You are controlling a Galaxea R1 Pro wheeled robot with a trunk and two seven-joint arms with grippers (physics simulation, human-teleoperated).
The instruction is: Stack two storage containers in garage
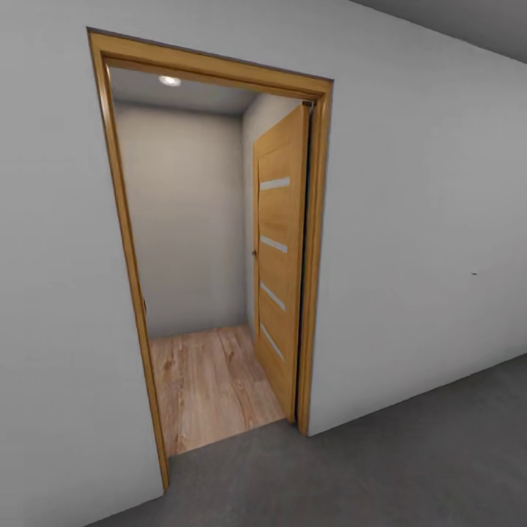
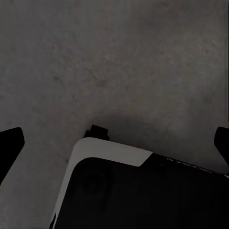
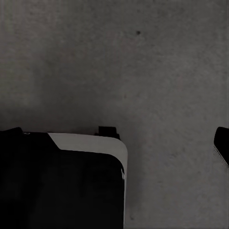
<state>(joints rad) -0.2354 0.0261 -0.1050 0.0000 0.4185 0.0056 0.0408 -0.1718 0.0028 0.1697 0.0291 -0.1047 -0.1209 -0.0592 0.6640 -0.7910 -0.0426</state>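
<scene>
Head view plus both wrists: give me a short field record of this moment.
location: grey floor facing a white wall
doorway: wooden frame, door swung open inward
beyond doorway: wood-plank floor, lit ceiling lamp
left claw: open, nothing held, over grey floor
right claw: fingertip at picture edge, state unclear

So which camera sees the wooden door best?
The head view: the wooden door stands open inside its frame, with wood-plank flooring beyond. Both wrist views look down at dark grey floor and the robot's base instead.
</scene>
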